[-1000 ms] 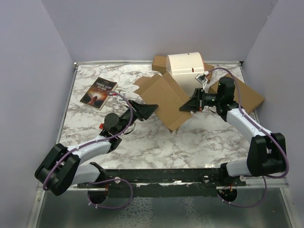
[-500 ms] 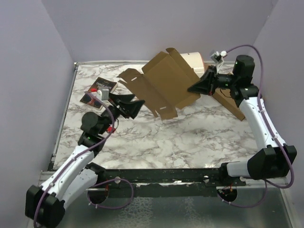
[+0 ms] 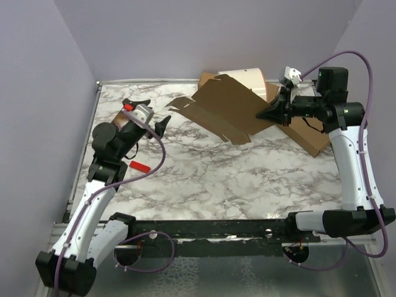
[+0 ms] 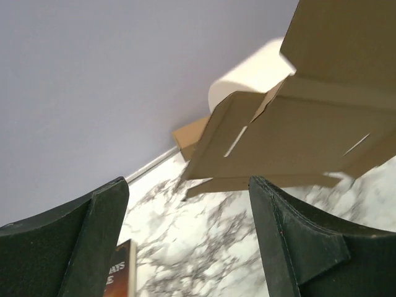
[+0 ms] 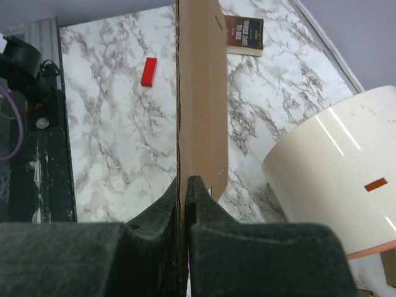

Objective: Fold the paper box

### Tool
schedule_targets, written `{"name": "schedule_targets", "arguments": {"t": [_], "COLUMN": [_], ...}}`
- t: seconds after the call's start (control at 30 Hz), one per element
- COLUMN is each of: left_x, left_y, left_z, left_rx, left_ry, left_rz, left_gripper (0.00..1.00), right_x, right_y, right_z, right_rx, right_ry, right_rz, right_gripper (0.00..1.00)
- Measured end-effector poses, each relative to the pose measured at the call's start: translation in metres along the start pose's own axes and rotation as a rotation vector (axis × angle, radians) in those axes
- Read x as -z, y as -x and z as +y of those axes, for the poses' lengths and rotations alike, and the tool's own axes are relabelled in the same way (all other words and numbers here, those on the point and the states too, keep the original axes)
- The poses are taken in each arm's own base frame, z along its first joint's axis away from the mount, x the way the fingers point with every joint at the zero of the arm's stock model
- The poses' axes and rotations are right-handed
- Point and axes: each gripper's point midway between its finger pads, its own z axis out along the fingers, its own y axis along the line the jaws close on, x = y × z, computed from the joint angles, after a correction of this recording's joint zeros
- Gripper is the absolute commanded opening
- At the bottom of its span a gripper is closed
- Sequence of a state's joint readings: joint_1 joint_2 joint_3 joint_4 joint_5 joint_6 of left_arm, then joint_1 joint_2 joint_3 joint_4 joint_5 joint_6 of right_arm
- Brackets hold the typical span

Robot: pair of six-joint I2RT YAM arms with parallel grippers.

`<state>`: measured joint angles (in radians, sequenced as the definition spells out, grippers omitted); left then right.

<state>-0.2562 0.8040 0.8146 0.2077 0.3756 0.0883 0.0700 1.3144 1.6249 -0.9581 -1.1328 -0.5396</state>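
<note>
Top external view: the paper box (image 3: 226, 111) is shown as an open die-cut sheet, with its flaps spread and no wall raised. It is held by its right edge over the far part of the table (image 3: 247, 179), in front of a white roll (image 3: 247, 80). The right pincer (image 3: 267, 115) is clamped on that edge. The left pincer (image 3: 151, 114) is spread apart and empty, near the sheet's left flaps. No fold is judged complete; all folding and tab insertion is left to be done.
</note>
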Motion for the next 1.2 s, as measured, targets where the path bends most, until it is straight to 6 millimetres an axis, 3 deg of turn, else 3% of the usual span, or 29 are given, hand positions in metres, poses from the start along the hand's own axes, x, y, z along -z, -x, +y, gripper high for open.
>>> {"name": "schedule_targets", "arguments": {"t": [0.23, 0.33, 0.63, 0.83, 1.07, 1.13, 1.2], "left_x": [-0.018, -0.020, -0.028, -0.033, -0.037, -0.037, -0.037], "left_y": [-0.065, -0.070, -0.071, -0.085, -0.109, -0.109, -0.108], "left_z": [0.016, 0.019, -0.015, -0.024, -0.035, -0.037, -0.040], "left_rx": [-0.135, -0.124, 0.003, 0.090, 0.180, 0.183, 0.185], "left_ry": [-0.118, -0.155, -0.362, -0.426, -0.476, -0.485, -0.495], "left_rz": [0.132, 0.118, 0.024, 0.040, 0.095, 0.095, 0.092], "left_gripper": [0.68, 0.68, 0.60, 0.38, 0.37, 0.30, 0.15], "right_x": [0.006, 0.006, 0.003, 0.000, -0.002, -0.002, -0.002], "right_y": [-0.007, -0.012, -0.025, -0.035, -0.042, -0.042, -0.042], "right_z": [0.006, 0.008, 0.006, 0.002, -0.001, -0.001, -0.001], "right_rx": [0.026, 0.023, -0.001, -0.028, -0.046, -0.045, -0.042], "right_ry": [0.002, 0.013, 0.031, 0.043, 0.055, 0.055, 0.055], "right_rz": [0.057, 0.071, 0.102, 0.122, 0.135, 0.135, 0.135], "right_gripper": [0.01, 0.01, 0.01, 0.01, 0.01, 0.01, 0.01]}}
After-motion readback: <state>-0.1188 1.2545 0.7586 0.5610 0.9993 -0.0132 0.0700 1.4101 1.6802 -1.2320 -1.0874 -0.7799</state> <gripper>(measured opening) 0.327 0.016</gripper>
